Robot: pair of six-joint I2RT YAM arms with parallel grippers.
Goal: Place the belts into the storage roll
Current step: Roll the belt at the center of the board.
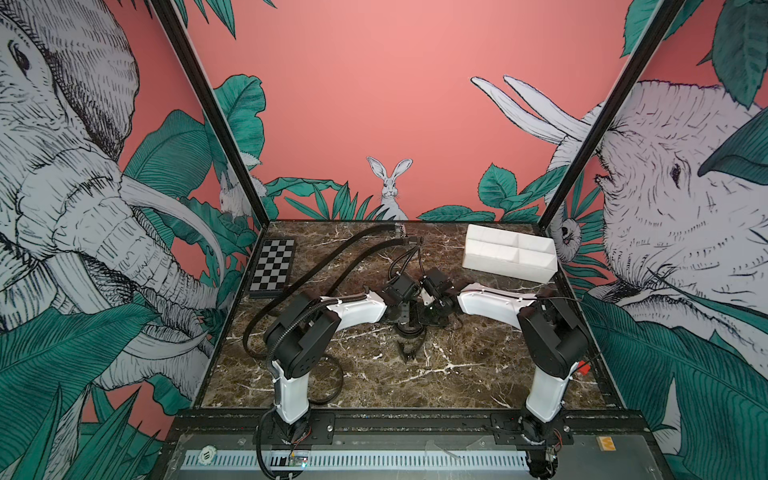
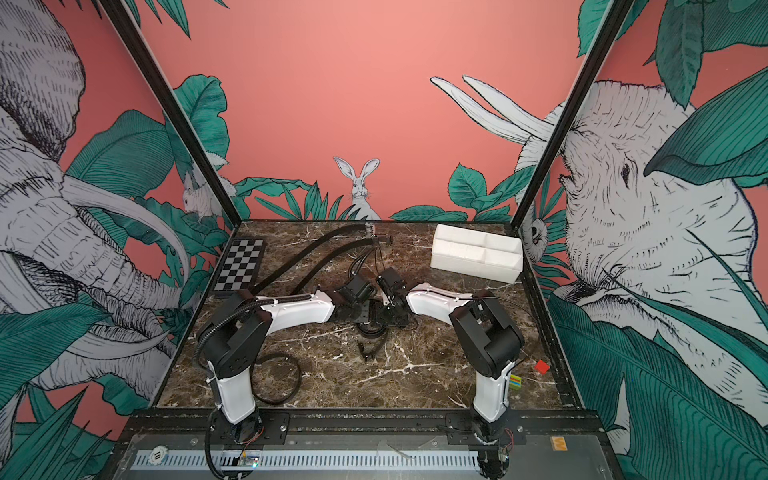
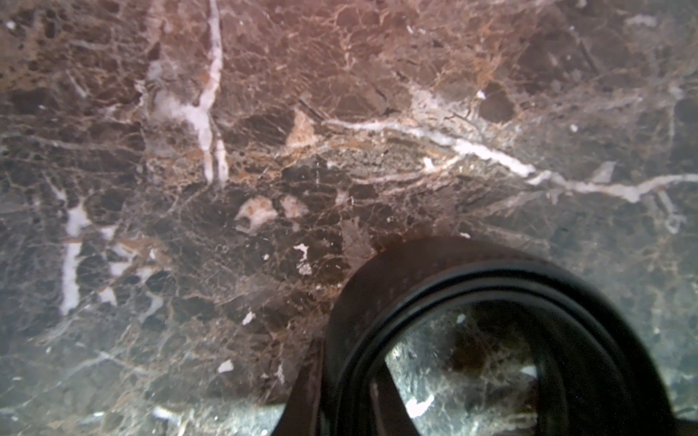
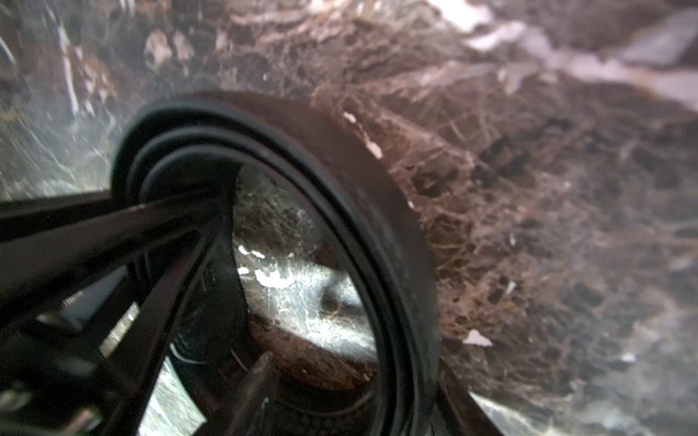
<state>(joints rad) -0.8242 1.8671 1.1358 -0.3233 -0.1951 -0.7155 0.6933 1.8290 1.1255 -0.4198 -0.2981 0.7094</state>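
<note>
A black belt wound into a coil [image 3: 491,279] stands on edge on the marble at mid-table, under both wrists [image 1: 409,330]. My left gripper [image 3: 343,400] is shut on the coil's wall, one finger inside the ring and one outside. My right gripper [image 4: 355,385] is open and straddles the far side of the same coil [image 4: 393,234], with a gap at its inner finger [image 4: 257,377]. A curled strap end [image 1: 409,351] lies just in front. Two long black straps [image 1: 332,257] run from the back toward the left arm. The white storage roll [image 1: 498,264] stands empty at the back right.
A checkered board [image 1: 272,266] lies at the back left. A black loop [image 2: 286,378] rests beside the left arm's base. A red cube [image 2: 541,366] and a striped block [image 2: 515,382] sit near the right edge. A ribbed hose [image 1: 270,328] hangs off the left arm.
</note>
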